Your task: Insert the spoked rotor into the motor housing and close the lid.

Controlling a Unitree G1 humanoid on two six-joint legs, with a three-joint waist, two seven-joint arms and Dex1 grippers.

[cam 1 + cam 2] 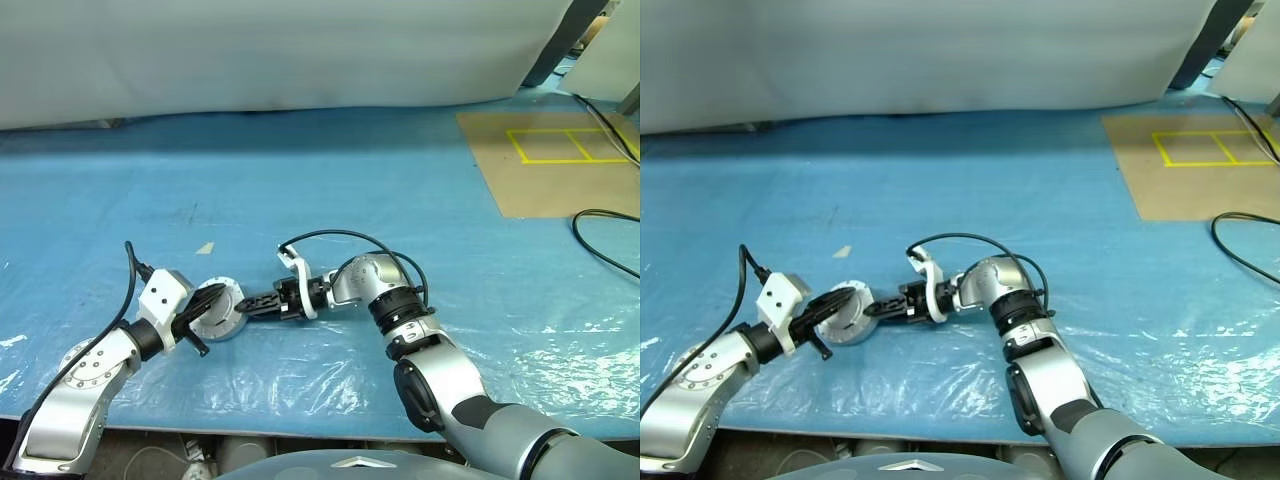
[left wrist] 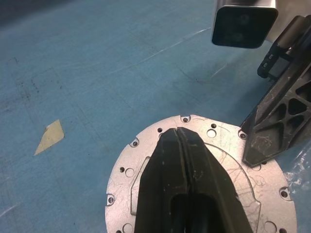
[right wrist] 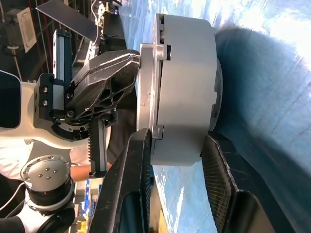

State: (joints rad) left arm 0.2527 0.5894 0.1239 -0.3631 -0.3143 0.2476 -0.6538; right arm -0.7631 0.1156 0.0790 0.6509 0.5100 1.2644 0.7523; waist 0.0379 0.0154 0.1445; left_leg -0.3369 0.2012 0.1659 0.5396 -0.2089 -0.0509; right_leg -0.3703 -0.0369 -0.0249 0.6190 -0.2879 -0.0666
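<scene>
Blue plastic-covered table point(image 1: 330, 190) – motor housing point(image 1: 222, 312), tape scrap point(image 1: 204, 248), cardboard sheet point(image 1: 550, 165)

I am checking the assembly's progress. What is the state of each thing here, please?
housing: closed, lid on top.
lid: seated on the housing, under the left claw.
left claw: shut, tips resting on the lid.
right claw: closed on the housing's top and bottom.
</scene>
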